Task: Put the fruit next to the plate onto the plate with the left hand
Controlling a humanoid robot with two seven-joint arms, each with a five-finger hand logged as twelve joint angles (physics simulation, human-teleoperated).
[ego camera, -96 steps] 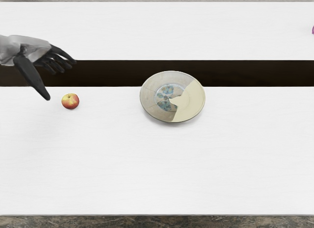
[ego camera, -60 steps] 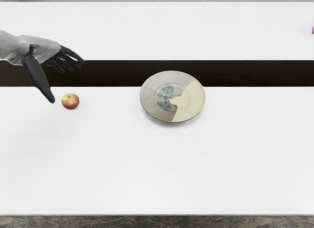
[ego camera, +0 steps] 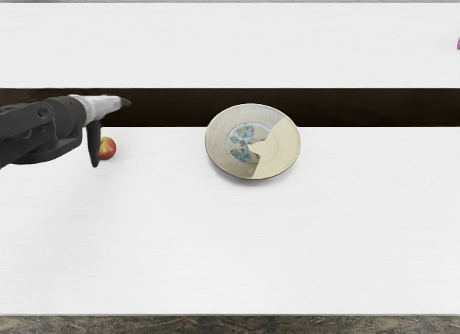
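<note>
**A:** Head view, starting from our side. What's closest?

**B:** A dark, mottled strip of floor (ego camera: 230, 325) along the bottom. Above it is the near tabletop (ego camera: 230, 240), plain white and running the full width.

**A:** And the fruit?

**B:** The apple (ego camera: 108, 148), red with some yellow, sits on the near tabletop towards its far edge, over on the left. It's well apart from the plate (ego camera: 284, 153), which lies near the middle, at about the same depth. The plate is round, part grey-green with a blue pattern in the centre and part cream. Its far rim reaches over the dark gap.

**A:** Where's the arm?

**B:** It comes in from the left, a dark forearm ending in the silvery left hand (ego camera: 99, 106) right over the apple. The thumb (ego camera: 93, 149) hangs straight down and covers the apple's left side. I can't tell whether it touches. The fingertips (ego camera: 125, 101) point right, stretched out flat and apart from the thumb, so the hand is spread and holds nothing.

**A:** And further back?

**B:** The dark gap (ego camera: 345, 108) is behind the near tabletop, then the far tabletop (ego camera: 230, 43), also white. A small purple thing (ego camera: 458, 43) is cut off at its right edge, too little showing to name.
</note>
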